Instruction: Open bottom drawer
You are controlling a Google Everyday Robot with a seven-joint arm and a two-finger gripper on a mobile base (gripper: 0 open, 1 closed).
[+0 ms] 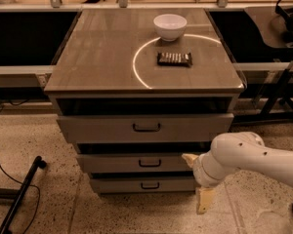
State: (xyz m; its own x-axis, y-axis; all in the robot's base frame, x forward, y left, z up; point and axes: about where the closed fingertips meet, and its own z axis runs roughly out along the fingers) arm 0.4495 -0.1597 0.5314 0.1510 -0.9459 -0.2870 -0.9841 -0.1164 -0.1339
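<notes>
The bottom drawer (122, 185) is the lowest and narrowest of three grey drawer fronts in the cabinet, with a small dark bar handle (150, 185) at its centre. It looks pushed in, set back under the middle drawer (117, 163). My gripper (197, 180) is at the right end of the middle and bottom drawers, on the white arm (254, 161) that comes in from the right. Its two cream fingers stand apart, one (189, 158) by the middle drawer and one (204, 202) near the floor. It holds nothing and is to the right of the handle.
The top drawer (102, 127) is the widest. On the cabinet top (97, 57) sit a white bowl (170, 26) and a dark snack bar (174, 58). A black stand leg (19, 194) and cable lie on the floor at left. Dark chair legs (281, 89) stand at right.
</notes>
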